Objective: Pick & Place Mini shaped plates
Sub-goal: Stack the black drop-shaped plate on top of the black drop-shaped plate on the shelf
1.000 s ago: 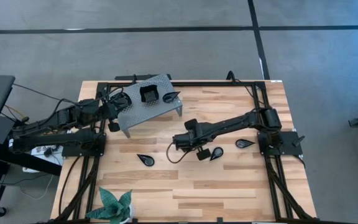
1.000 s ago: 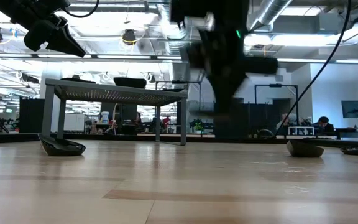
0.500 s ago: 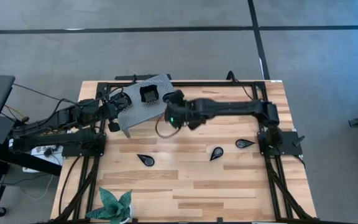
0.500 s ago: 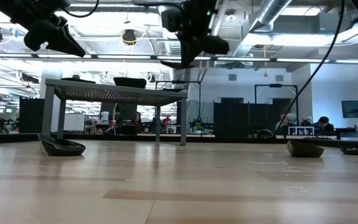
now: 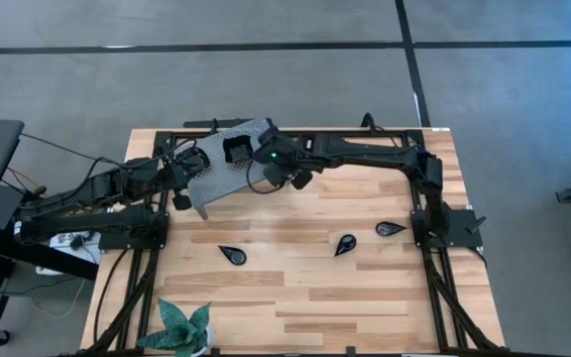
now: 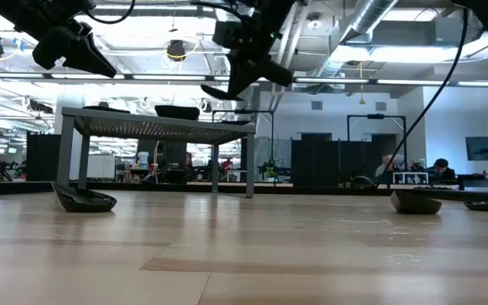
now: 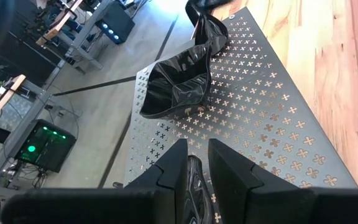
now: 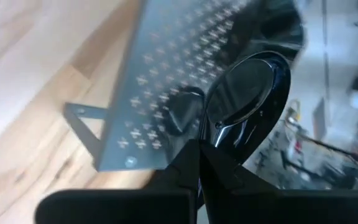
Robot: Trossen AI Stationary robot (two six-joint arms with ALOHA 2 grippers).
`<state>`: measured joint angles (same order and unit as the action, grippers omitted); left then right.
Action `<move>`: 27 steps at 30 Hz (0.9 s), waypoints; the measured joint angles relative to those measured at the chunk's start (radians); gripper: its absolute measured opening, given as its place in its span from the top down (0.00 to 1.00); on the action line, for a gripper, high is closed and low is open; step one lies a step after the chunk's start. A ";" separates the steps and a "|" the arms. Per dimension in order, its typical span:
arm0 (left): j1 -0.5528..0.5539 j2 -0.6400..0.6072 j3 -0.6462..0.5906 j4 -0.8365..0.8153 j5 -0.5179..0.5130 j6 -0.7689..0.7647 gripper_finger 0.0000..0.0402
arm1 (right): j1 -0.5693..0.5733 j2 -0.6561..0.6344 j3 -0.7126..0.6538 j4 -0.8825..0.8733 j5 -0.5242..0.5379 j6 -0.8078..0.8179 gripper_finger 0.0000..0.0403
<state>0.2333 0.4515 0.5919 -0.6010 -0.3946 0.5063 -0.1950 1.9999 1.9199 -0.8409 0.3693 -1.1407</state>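
My right gripper (image 5: 271, 157) hangs above the grey perforated stand (image 5: 216, 178), shut on a glossy black teardrop plate (image 8: 247, 87). On the stand sit a stack of squarish plates (image 7: 179, 90) and a teardrop plate (image 7: 211, 34). Three more teardrop plates lie flat on the wooden table (image 5: 232, 255), (image 5: 345, 245), (image 5: 390, 229). My left gripper (image 5: 184, 174) waits at the stand's left end, raised off the table. Its fingers (image 7: 176, 168) stand a narrow gap apart with nothing between them. My right gripper pinches the teardrop plate's pointed end (image 8: 219, 132) between its two fingers. The fingers slant down toward the table's far left. The plate's round part sticks out beyond the fingertips, tilted, and hangs clear above the stand (image 6: 220, 90).
A green leafy plant (image 5: 183, 327) stands at the table's near left edge. Black frame rails (image 5: 404, 134) run along the table's far and side edges. Bare wood lies between the stand and the plates on the table.
My right gripper has risen from the middle of the table and swung toward the far left, over the stand. It rolled about its own axis on the way and stayed shut, and the teardrop plate it holds now hangs above the stand.
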 joint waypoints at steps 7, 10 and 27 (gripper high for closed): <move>0.000 0.000 0.000 0.000 0.000 -0.025 0.83 | -0.025 0.001 -0.010 -0.012 -0.030 -0.159 1.00; 0.000 0.000 0.000 0.000 0.000 -0.026 0.83 | -0.031 0.002 -0.010 -0.007 -0.030 -0.193 1.00; 0.000 0.000 0.000 0.000 0.000 -0.025 0.83 | -0.059 0.022 -0.009 -0.001 -0.077 -0.196 1.00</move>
<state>0.2333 0.4515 0.5919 -0.6009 -0.3946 0.4808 -0.2542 2.0216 1.9104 -0.8419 0.2928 -1.3365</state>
